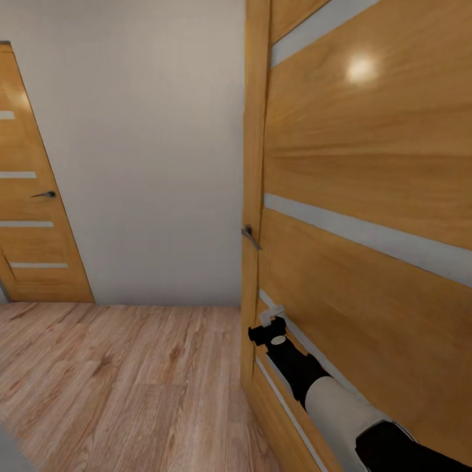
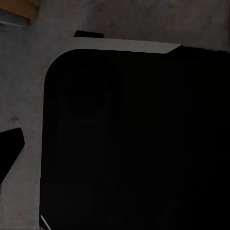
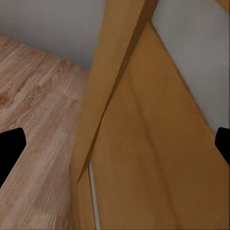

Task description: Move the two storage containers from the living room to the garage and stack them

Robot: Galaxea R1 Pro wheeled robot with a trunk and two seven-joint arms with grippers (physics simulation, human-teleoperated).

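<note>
Reaching forward at 5 o'clock in the head view, the right arm [image 1: 314, 387] sits against a big wooden door [image 1: 367, 196] with a grey handle [image 1: 250, 236]. No writing shows anywhere. The right gripper [image 3: 115, 148] has its black fingers [image 3: 9, 148] spread wide, holding nothing. A second door [image 1: 33, 216] stands at 9 o'clock beside a white wall [image 1: 151, 144]. Light wood floor [image 1: 118, 387] lies below. I cannot tell the left gripper's state.

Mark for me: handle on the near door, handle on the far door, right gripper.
Near door handle [image 1: 250, 236], head view, on the grey lever at the open door's edge.
Far door handle [image 1: 44, 195], head view, on the dark lever's middle.
Right gripper [image 1: 271, 319], head view, on the black fingertips against the door.
</note>
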